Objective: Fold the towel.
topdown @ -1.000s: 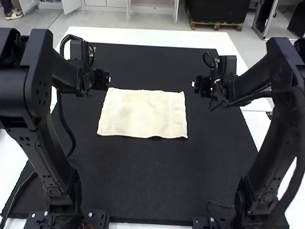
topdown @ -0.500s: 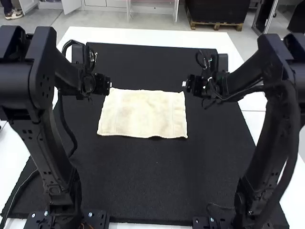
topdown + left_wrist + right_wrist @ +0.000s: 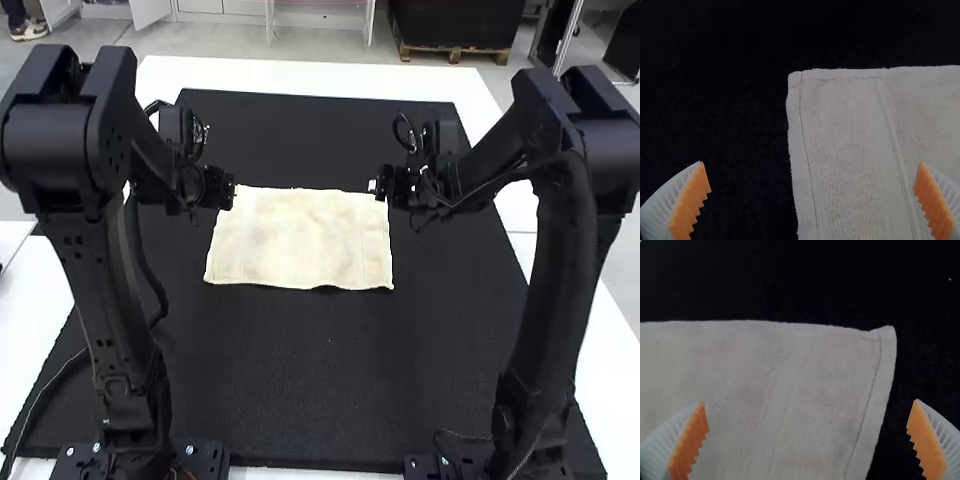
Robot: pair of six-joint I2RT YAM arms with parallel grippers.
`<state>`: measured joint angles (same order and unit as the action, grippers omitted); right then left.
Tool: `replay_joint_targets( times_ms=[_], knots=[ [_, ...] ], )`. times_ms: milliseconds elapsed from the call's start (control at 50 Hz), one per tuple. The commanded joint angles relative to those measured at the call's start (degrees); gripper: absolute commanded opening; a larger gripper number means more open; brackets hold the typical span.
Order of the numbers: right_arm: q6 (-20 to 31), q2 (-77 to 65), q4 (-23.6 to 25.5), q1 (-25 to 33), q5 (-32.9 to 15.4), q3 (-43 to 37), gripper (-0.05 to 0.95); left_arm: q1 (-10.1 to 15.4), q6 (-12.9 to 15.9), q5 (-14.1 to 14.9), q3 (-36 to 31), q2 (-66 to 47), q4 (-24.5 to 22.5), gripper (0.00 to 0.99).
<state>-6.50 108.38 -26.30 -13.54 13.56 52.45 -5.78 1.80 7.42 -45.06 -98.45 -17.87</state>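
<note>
The cream towel (image 3: pixel 300 238) lies spread flat as a wide rectangle on the black mat. My left gripper (image 3: pixel 232 190) is at its far left corner, my right gripper (image 3: pixel 376 186) at its far right corner. In the left wrist view, the open left gripper (image 3: pixel 812 200) has its fingers wide apart above the side edge of the towel (image 3: pixel 855 150). In the right wrist view, the right gripper (image 3: pixel 807 440) is also open, over the towel (image 3: pixel 765 390) near its opposite side edge. Nothing is held by either.
The black mat (image 3: pixel 300 380) covers most of the white table (image 3: pixel 320 76). A cable (image 3: pixel 50 385) runs along the mat's left side beside the left arm.
The right gripper has moved left, from beside the mat's right part to the towel's far right corner. The left gripper has shifted slightly right. The towel has stayed as it was.
</note>
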Motion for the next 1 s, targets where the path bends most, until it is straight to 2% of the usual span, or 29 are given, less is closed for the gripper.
replay_joint_targets(
  times_ms=[0,240,980],
  knots=[
    [-0.35,1.93,-0.59,-0.52,0.50,2.31,0.92,-0.63,0.92,0.75,-2.40,-2.18,-0.50,0.961],
    [0.00,5.26,-1.73,-0.52,0.59,3.63,0.92,-0.63,1.89,0.75,-4.07,-5.26,-2.17,0.961],
    [0.26,12.56,-3.58,0.01,0.59,8.64,0.92,-0.63,1.45,1.28,-6.53,-12.99,-8.24,0.957]
  ],
)
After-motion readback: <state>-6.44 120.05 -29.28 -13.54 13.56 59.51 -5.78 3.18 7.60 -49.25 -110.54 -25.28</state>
